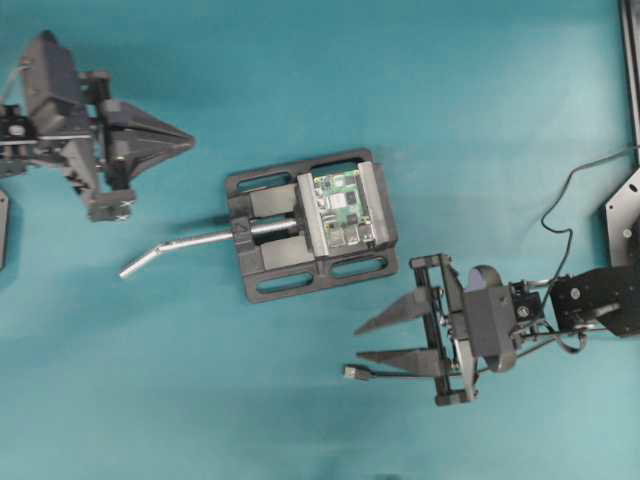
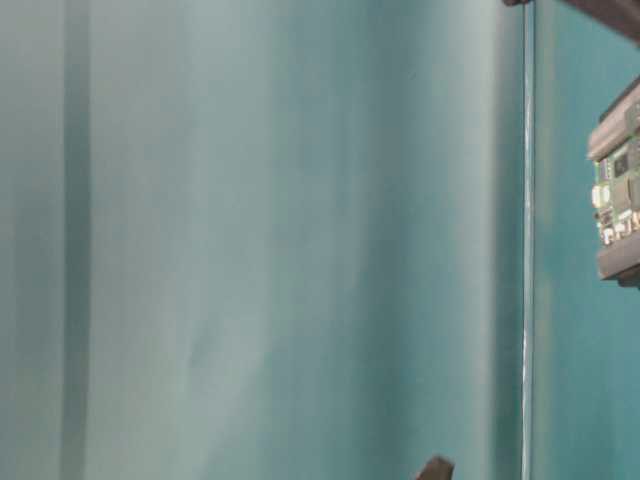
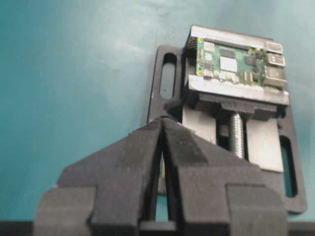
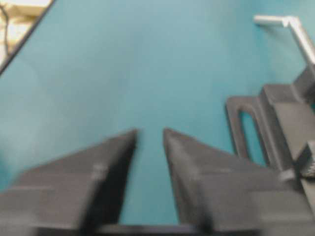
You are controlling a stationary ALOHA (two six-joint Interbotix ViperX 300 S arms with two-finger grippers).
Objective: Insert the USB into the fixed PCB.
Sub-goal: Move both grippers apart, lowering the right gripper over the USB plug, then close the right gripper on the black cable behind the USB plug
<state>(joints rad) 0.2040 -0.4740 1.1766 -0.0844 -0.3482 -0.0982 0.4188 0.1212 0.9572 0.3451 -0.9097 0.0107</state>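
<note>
The USB (image 1: 352, 372) lies beside the right gripper (image 1: 358, 342) (jaws parted, empty).

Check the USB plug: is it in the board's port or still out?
Out. The USB plug lies on the table by the right gripper, whose jaws are open and empty, apart from the board in the vise.

In the overhead view, the vise base (image 1: 312, 226) is set at the centre of the frame, with the fixed PCB (image 1: 343, 209) clamped in its right half. The handle rod (image 1: 180, 246) is extended from the vise toward the lower left. The left gripper (image 1: 185, 141) is placed at upper left, well apart from the vise. The right gripper (image 1: 362, 340) is found at lower right, below the vise, and the USB (image 1: 354, 372) is laid just below its lower finger.
</note>
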